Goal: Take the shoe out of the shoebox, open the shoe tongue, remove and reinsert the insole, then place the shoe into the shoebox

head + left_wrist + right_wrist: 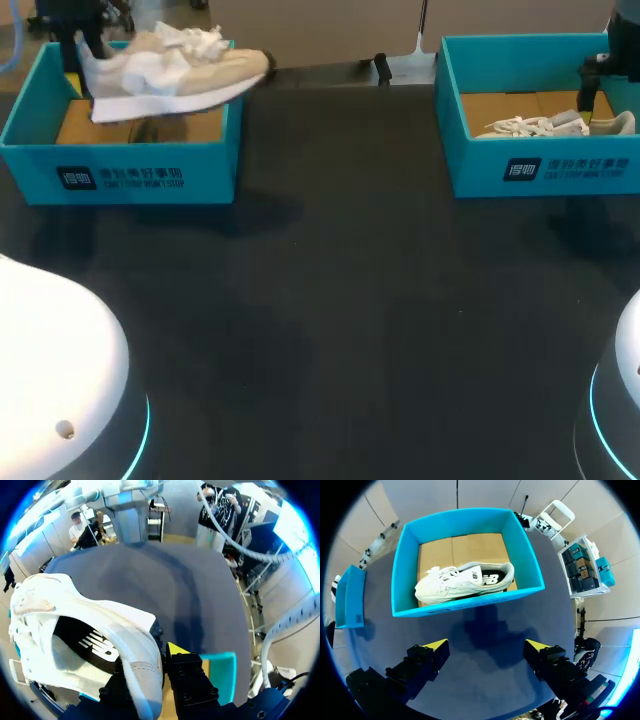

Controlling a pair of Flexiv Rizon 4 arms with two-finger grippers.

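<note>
The shoe (170, 72) is held clear above the left shoebox (120, 165), its heel pinched by the left gripper (157, 665), its long axis roughly level and its toe toward the table's middle. The taking-out is judged nearly done; next the shoe must be set on the table (330, 300) for the tongue to be opened. The right gripper (487, 647) is spread and empty, near a second shoebox (465, 605).

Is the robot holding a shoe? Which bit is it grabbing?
Yes. The left gripper holds the pale shoe by the rim at its heel, pinched between the fingers. The right gripper is open and holds nothing.
</note>
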